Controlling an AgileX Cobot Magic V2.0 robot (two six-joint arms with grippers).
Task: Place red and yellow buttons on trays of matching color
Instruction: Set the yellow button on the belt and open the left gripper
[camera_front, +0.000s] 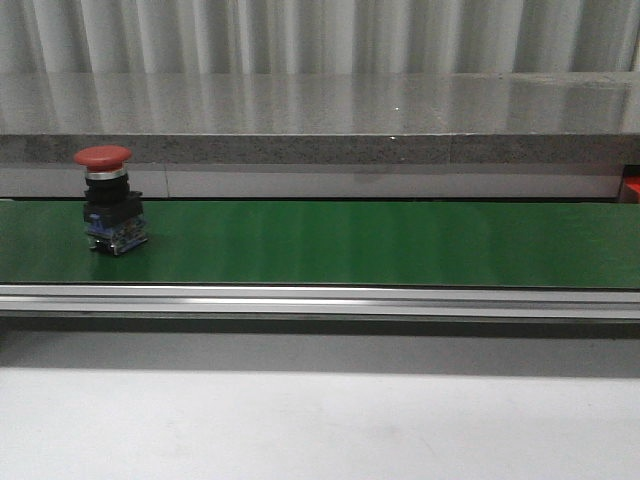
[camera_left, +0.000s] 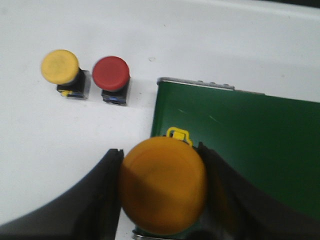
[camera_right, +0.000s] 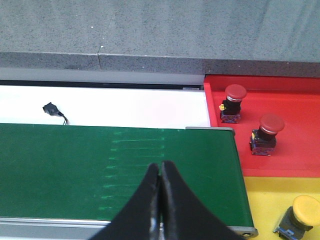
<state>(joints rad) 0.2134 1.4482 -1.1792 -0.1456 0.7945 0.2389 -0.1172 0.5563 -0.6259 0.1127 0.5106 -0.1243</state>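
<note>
A red button (camera_front: 103, 200) stands upright on the green belt (camera_front: 350, 240) near its left end. In the left wrist view my left gripper (camera_left: 160, 151) is shut on a yellow button (camera_left: 162, 192), held over the belt's end (camera_left: 240, 145). A second yellow button (camera_left: 61, 67) and a red button (camera_left: 111, 74) stand on the white table beside that end. My right gripper (camera_right: 160, 167) is shut and empty above the belt (camera_right: 75, 165) near its right end. The red tray (camera_right: 295, 155) holds two red buttons (camera_right: 235, 96) (camera_right: 270, 127). The yellow tray (camera_right: 265, 200) holds one yellow button (camera_right: 304, 210).
A grey stone ledge (camera_front: 320, 150) runs behind the belt. A metal rail (camera_front: 320, 300) edges the belt's front. A small black part with wires (camera_right: 52, 109) lies on the white surface behind the belt. A corner of the red tray (camera_front: 630, 188) shows at the far right.
</note>
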